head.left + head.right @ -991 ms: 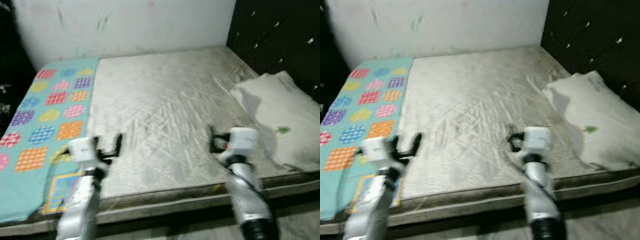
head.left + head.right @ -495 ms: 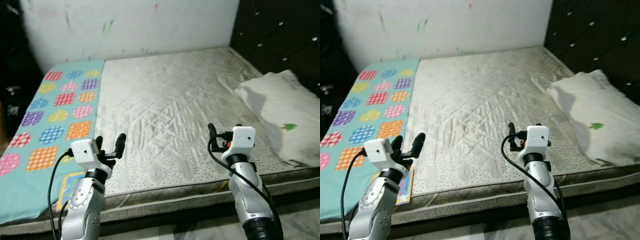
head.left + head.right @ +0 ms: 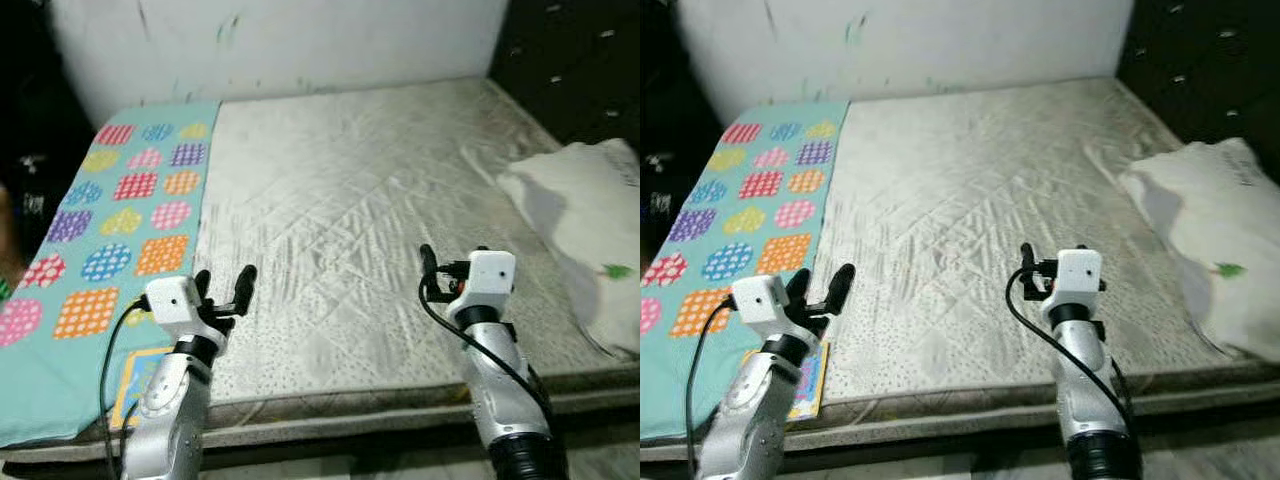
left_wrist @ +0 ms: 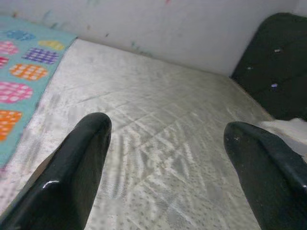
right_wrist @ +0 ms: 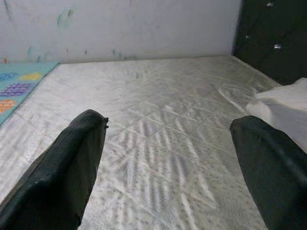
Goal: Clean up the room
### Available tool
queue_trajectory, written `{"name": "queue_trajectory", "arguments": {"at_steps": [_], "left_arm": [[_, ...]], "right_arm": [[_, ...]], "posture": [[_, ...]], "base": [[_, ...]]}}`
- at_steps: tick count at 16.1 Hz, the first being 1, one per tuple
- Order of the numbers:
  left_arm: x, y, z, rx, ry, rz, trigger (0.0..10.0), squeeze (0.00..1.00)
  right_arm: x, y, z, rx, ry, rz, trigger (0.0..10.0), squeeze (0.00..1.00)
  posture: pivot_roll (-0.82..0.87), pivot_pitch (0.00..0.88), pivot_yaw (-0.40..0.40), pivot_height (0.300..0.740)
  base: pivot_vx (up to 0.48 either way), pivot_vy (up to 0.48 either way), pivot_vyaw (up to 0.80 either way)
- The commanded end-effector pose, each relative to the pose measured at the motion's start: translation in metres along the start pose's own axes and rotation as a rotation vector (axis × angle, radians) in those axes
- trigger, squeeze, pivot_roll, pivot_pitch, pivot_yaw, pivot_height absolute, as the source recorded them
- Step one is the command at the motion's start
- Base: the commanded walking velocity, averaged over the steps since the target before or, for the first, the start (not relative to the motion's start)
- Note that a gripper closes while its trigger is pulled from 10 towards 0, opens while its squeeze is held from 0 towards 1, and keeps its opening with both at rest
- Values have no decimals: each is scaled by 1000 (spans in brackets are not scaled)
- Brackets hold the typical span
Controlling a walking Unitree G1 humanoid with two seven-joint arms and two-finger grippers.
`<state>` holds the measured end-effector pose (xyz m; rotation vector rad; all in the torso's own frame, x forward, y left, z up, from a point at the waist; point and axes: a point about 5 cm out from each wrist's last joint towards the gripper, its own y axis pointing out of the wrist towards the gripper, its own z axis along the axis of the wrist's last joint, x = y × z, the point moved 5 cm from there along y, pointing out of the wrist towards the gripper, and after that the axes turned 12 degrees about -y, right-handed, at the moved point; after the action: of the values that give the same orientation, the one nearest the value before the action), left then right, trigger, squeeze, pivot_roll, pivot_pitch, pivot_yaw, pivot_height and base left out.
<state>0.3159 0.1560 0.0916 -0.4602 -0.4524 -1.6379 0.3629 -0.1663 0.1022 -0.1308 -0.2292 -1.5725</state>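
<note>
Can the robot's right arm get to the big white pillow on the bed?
Probably yes. The white pillow lies on the bed's right side, and bare grey mattress lies between it and the right gripper, whose jaws stand open. It would likely need to reach further right.

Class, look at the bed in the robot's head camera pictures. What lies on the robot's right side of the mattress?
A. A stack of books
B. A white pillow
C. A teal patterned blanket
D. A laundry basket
B. The white pillow rests at the right edge of the mattress, while the teal blanket lies along its left side.
</note>
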Motion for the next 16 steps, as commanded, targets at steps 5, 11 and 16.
{"name": "queue_trajectory", "arguments": {"at_steps": [5,11,16], "left_arm": [[0,3,-2,-7,-1,26,10000,0],[1,4,0,3,-5,21,10000,0],[0,4,0,5,-15,27,10000,0]], "right_arm": [[7,-3,-4,-9,-10,-14,10000,0],[6,-2,-4,-9,-6,-13,10000,0],[6,-3,-5,-14,-13,-7,10000,0]], "posture": [[-71,18,86,740],[-69,16,86,740],[-71,16,84,740]], "base": [[0,0,0],[0,214,-199],[0,480,-80]]}}
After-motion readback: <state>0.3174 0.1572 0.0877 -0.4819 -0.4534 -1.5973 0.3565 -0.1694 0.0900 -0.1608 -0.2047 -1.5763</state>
